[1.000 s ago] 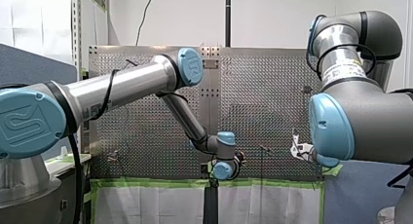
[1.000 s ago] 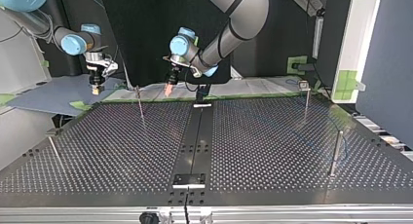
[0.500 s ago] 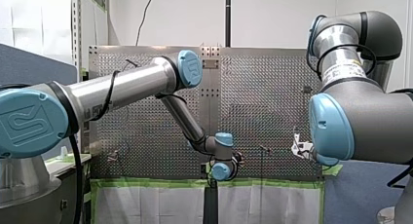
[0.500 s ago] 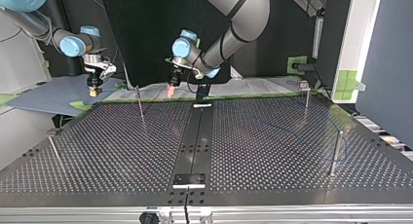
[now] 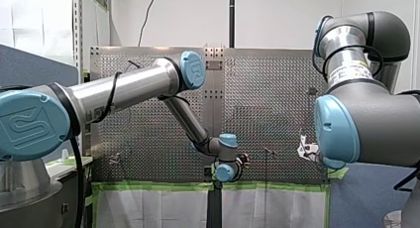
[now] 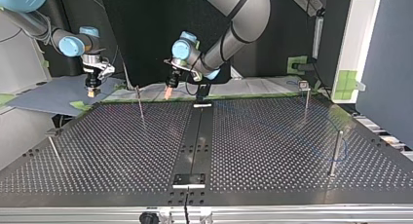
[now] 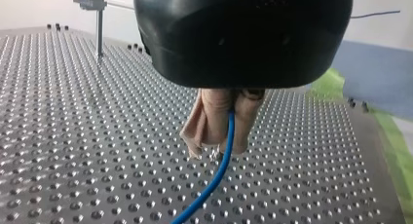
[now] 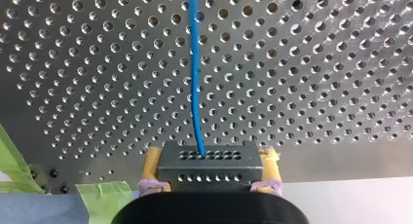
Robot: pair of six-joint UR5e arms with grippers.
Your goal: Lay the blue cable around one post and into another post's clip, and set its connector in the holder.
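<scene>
right hand [image 6: 90,92] drifted outward near the table [image 6: 272,136] edge grasping the connector [image 8: 210,163]; left hand [image 6: 168,93] clenches the cable [image 7: 222,160].

The one sign I can make out is an embossed emblem [image 5: 28,125] on my left arm's blue joint cap [image 5: 53,142]; the white label [image 5: 348,72] on my right arm is too small to read.

The cable [image 8: 196,73] is bright blue. The connector [image 8: 209,169] is black, patterned with two rows of small holes. The right claw [image 8: 212,153] has yellow pads [image 8: 152,161]; the left claw [image 7: 216,148] has beige ones under a black housing. The counter [image 8: 316,87] is silver-grey, dotted all over with a regular grid of holes, and edged with green tape [image 8: 102,191]. The arms [image 5: 124,89] are grey with light-blue joints.
</scene>
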